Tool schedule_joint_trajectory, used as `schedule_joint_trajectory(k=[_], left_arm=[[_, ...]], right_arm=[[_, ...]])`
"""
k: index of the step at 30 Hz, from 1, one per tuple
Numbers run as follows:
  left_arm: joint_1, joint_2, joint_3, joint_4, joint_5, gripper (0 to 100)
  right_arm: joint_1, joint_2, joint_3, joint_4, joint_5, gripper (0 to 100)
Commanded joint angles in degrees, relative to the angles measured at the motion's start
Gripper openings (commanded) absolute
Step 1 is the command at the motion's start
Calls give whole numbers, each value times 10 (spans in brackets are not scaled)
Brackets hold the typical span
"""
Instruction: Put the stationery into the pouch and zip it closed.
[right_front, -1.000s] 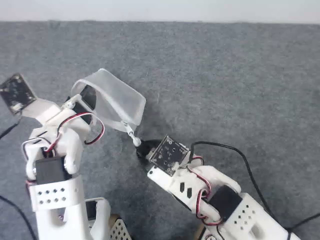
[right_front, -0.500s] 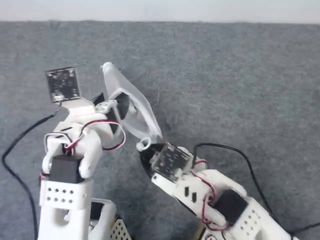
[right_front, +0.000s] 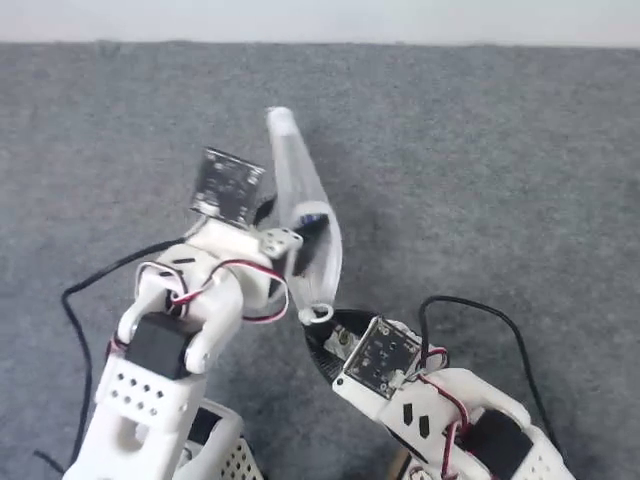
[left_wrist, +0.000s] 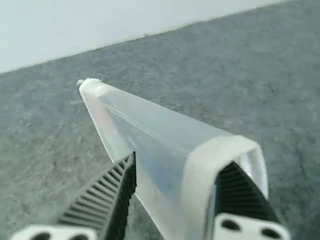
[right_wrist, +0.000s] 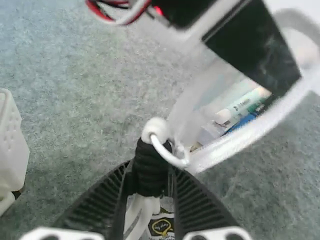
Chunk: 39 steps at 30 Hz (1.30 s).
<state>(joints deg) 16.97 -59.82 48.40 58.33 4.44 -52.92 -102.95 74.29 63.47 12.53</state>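
Tapering translucent pouch (right_front: 300, 190), pens (right_wrist: 240, 106) inside

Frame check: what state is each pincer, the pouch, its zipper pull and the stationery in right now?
left pincer: part open around the pouch.
right pincer: shut on the zipper pull.
pouch: held up on edge, mouth looks open near the pull.
zipper pull: clamped at the pouch's end.
stationery: inside the pouch.
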Motion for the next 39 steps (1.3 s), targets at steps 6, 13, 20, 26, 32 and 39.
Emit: schedule_joint_trajectory(k=[6,13,20,26,32,39], left_arm=[[62,-12,-93,103,-18,235],[64,-13,-96,150,-32,235],[65,-13,-96,151,-42,235],[62,-13,-96,152,-41,233],[62,-13,-97,150,-40,232],[52,-14,-122,172,-39,232]], right_arm=[[-2,-11,-7,-3,-9,6],[-1,-11,-6,-17,-27,6],[39,-11,-6,-30,-28,6],[57,-11,-5,-36,-28,6],[58,-11,-5,-36,-28,6],[65,-11,-5,-36,-27,6]])
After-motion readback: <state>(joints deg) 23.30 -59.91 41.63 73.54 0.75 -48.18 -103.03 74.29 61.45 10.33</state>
